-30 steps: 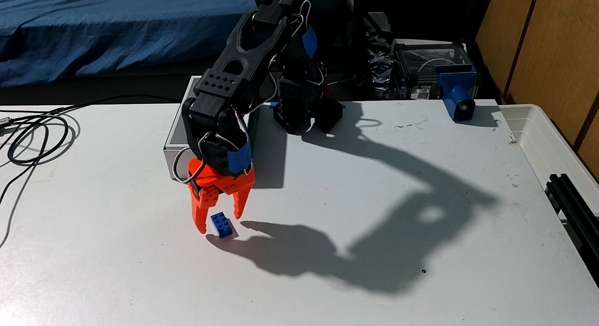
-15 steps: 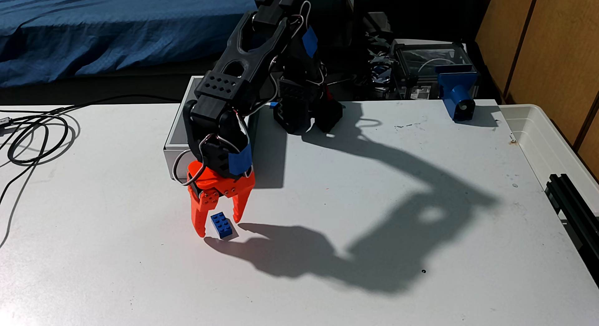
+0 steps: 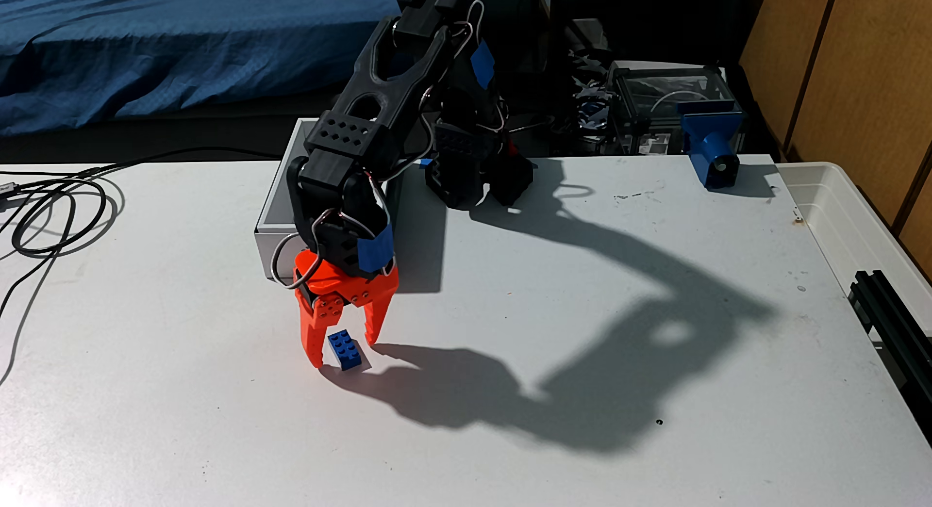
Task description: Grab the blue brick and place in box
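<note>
Your orange two-finger plastic gripper (image 3: 346,355) points down at the white table (image 3: 201,411) with its jaws spread apart, one finger on each side of the small bright-blue studded toy brick (image 3: 345,351). That brick lies flat on the table, studs up, between the fingertips; the left finger's tip sits just beside its left end (whether it touches, you cannot tell from the fixed view), and the right finger stands a little off its far corner. At the far left of the table you have a loose coil of black cable (image 3: 55,215). Just behind the gripper stands the white rectangular cardboard box (image 3: 282,184), open at the top, partly covered by the black printed arm (image 3: 373,99) with its blue tape strips. Further right, the arm's dark shadow (image 3: 605,335) spreads across the table. Near the far right corner stands a blue printed mount with a round hole (image 3: 713,157), and a translucent white plastic tub (image 3: 847,215) lies beside the table's right edge.
</note>
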Controlling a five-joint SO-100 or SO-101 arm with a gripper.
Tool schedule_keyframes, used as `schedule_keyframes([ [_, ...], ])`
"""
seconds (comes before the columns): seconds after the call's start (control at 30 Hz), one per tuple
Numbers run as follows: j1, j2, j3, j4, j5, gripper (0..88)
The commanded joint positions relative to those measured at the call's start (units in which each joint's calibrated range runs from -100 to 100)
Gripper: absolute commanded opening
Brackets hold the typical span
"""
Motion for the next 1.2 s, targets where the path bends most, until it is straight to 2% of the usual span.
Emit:
schedule_keyframes([
  [0.0, 0.12, -0.18, 0.18, 0.60, 0.61, 21.4],
  [0.13, 0.12, -0.18, 0.18, 0.52, 0.61, 21.2],
  [0.3, 0.27, -0.18, 0.18, 0.52, 0.61, 13.8],
  [0.5, 0.79, -0.18, 0.18, 0.60, 0.66, 9.8],
  [0.63, 1.16, -0.18, 0.18, 0.78, 0.77, 1.1],
  [0.83, 2.72, -0.94, -0.26, 1.46, 3.40, 0.8],
  [0.93, 4.50, -1.37, -3.72, 6.29, 4.24, 0.8],
  [1.17, 9.19, -1.28, -23.07, 25.25, 4.61, 0.9],
])
